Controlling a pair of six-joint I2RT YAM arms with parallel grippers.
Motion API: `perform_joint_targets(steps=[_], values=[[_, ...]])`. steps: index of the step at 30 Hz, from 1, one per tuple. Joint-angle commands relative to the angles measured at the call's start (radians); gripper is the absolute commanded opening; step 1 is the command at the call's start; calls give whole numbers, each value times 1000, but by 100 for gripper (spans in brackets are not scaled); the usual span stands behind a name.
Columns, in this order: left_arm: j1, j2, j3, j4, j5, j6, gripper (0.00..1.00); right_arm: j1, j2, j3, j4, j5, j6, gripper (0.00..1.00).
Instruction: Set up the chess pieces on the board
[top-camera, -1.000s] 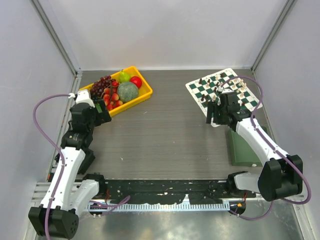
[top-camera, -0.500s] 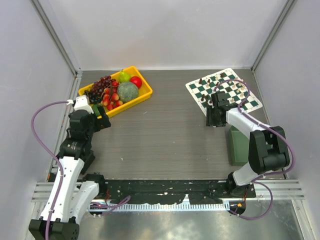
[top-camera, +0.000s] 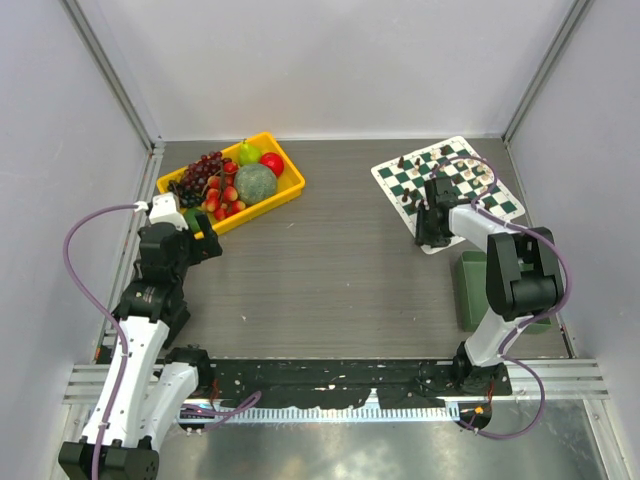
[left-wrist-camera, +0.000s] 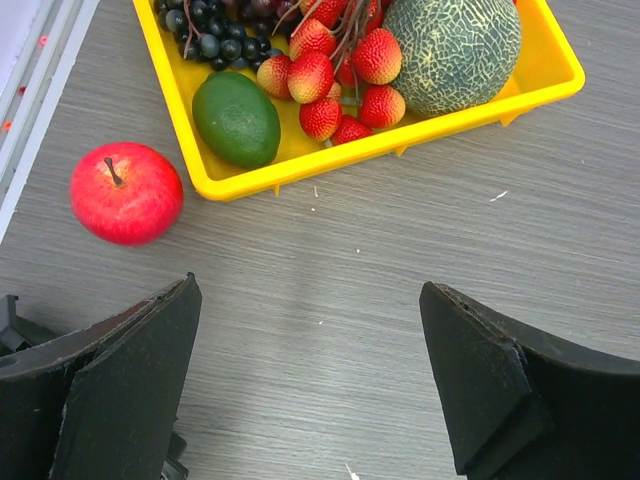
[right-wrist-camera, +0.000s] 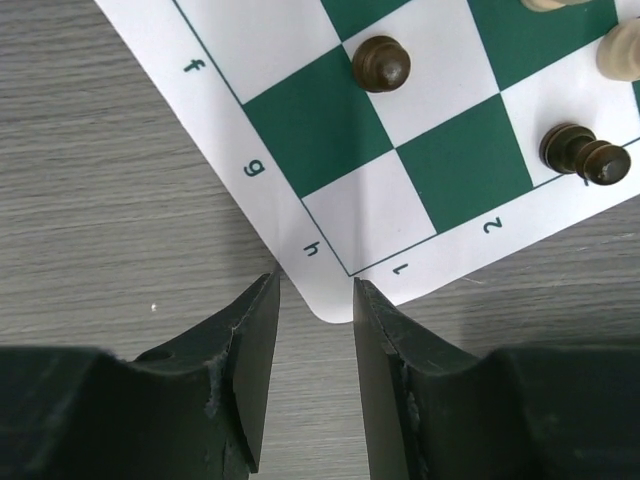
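The board (top-camera: 383, 173), a green and white checkered mat, lies at the back right with several dark and cream chess pieces (top-camera: 405, 198) standing on it. My right gripper (top-camera: 432, 228) points down at its near left corner. In the right wrist view the board's (right-wrist-camera: 290, 60) rounded corner by "h" and "1" sits in the narrow gap of the right gripper (right-wrist-camera: 316, 280), which is open, with the fingertips (right-wrist-camera: 262, 300) at the mat's edges. A dark pawn (right-wrist-camera: 381, 63) and another dark piece (right-wrist-camera: 583, 155) stand nearby. My left gripper (left-wrist-camera: 310, 292) hangs wide open over bare table, holding nothing.
A yellow tray (top-camera: 292, 186) of fruit stands at the back left. Its rim (left-wrist-camera: 350, 150) lies just ahead of the left gripper, and a red apple (left-wrist-camera: 126, 193) rests on the table beside it. A dark green tray (top-camera: 480, 295) sits near the right arm. Walls enclose the table.
The right arm folded inward, bringing its gripper down to the board's near left corner while the jaws narrowed. The left arm shifted slightly toward the front.
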Motion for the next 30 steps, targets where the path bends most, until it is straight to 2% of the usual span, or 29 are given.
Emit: perform_joint_targets(steps=[1, 4, 5, 9, 10, 12, 14, 20, 22, 30], values=[[6, -14, -2, 77, 13, 26, 99, -14, 17, 30, 31, -20, -6, 41], [6, -14, -2, 81, 16, 29, 99, -17, 32, 30, 31, -26, -9, 41], [6, -16, -2, 81, 19, 29, 99, -15, 37, 32, 31, -29, -9, 37], [6, -17, -7, 91, 35, 28, 99, -15, 54, 30, 20, -28, -11, 34], [6, -19, -7, 94, 39, 28, 99, -15, 58, 29, 16, -34, -11, 31], [4, -22, -12, 100, 44, 29, 99, -14, 63, 24, 16, -42, -11, 30], [6, -25, -15, 104, 45, 28, 99, -15, 64, 23, 14, -51, -17, 22], [4, -28, -22, 104, 45, 29, 99, -11, 74, 30, 1, -86, -30, 17], [6, -31, -25, 104, 45, 29, 99, -4, 77, 38, -7, -94, -38, 11], [6, -36, -32, 101, 39, 34, 99, 45, 89, 50, -29, -125, -54, 11]])
